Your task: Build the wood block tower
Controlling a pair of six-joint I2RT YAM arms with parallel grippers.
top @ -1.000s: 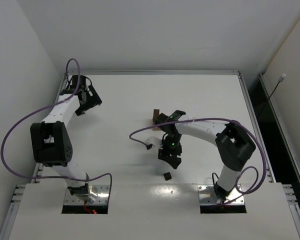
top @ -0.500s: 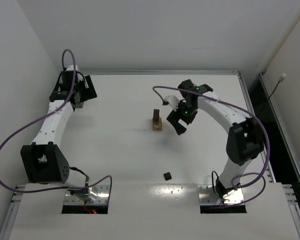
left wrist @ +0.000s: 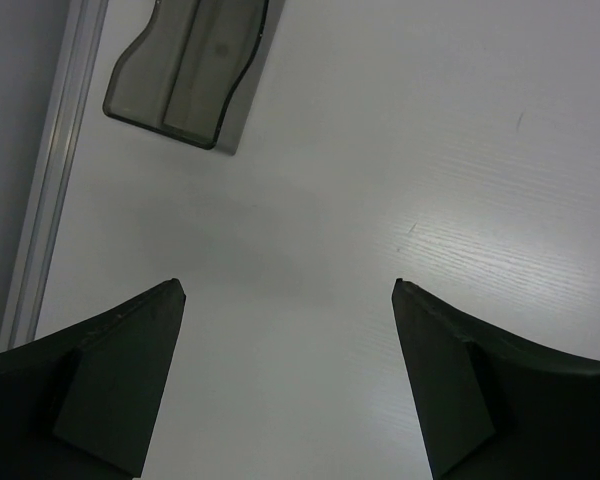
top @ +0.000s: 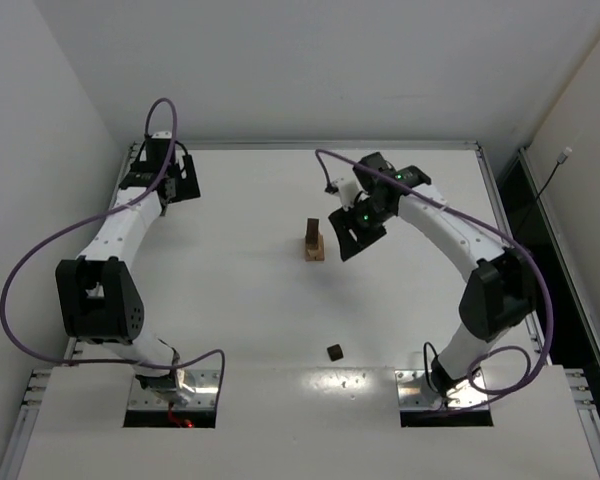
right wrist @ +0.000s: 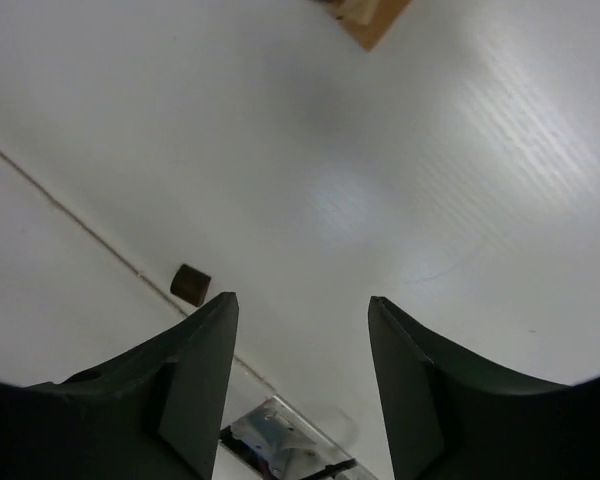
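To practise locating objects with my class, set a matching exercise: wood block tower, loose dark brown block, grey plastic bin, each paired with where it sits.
Things:
1 wood block tower
2 dark brown block
3 grey plastic bin

Places:
A beside the edge rail
B middle of the table
C near the table's front edge

Pairs: 1-B; 2-C; 3-A

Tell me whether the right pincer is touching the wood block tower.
Apart. In the right wrist view, bare table lies between the right pincer and the wood block tower at the frame's top edge.
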